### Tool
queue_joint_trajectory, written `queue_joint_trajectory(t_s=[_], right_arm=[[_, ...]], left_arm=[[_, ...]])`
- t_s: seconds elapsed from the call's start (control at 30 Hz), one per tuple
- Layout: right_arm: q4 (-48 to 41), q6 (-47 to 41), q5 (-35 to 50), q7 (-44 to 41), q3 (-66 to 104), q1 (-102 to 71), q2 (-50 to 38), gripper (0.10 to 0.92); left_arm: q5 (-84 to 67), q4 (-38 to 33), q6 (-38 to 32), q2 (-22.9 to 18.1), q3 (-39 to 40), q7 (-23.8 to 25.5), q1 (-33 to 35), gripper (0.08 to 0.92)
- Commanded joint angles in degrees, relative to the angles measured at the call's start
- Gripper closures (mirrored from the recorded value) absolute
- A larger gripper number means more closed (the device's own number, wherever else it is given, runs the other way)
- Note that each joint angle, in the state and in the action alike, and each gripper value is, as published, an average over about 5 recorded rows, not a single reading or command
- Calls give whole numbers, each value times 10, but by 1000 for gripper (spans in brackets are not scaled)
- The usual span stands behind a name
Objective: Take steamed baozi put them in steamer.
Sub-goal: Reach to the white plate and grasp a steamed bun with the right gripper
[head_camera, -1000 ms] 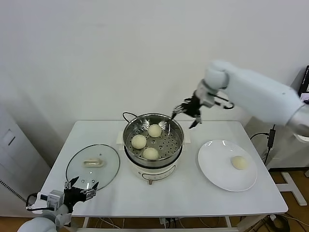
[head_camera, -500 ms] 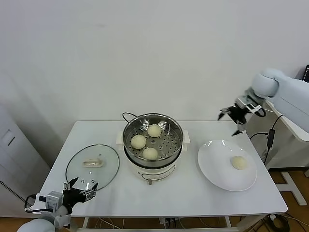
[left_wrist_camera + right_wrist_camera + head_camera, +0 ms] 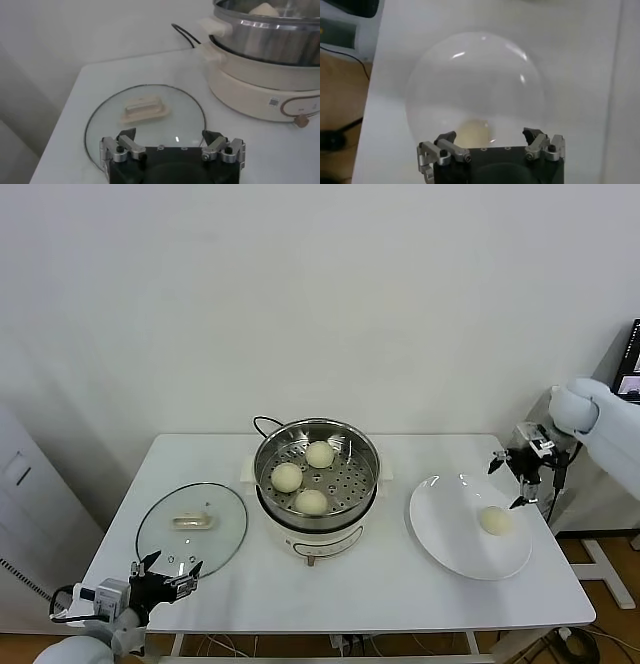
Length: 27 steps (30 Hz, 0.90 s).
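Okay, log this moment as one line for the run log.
steamer: three baozi inside | plate: one steamed baozi left | right tool: open, empty, above plate's far edge | left tool: open, parked near glass lid

My table [image 3: 400,594] is white, and so is the wall [image 3: 300,284] behind it. The steamer [image 3: 318,474] is shiny silver with lots of little round holes in its floor. It sits on a creamy white pot base [image 3: 315,542] with a black cord [image 3: 262,424]. Three baozi [image 3: 287,477] inside are pale cream. One more cream baozi [image 3: 495,520] lies on my white plate [image 3: 445,529]. The lid [image 3: 192,529] is see-through glass with a cream handle. My right claw [image 3: 519,477] is black and silver. My left claw [image 3: 165,572] is black and silver too.
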Motion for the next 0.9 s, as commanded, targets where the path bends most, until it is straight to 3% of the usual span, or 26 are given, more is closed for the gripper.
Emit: queue_joint_trajectory(t_s=[0.03, 0.9], right_arm=[[-100, 1, -79, 7, 123, -115, 41, 203], [-200, 22, -162, 55, 197, -160, 115, 220]], left_arm=[[-1, -3, 1, 1, 0, 1, 0, 177], [-7, 1, 0, 8, 9, 5, -5, 177]])
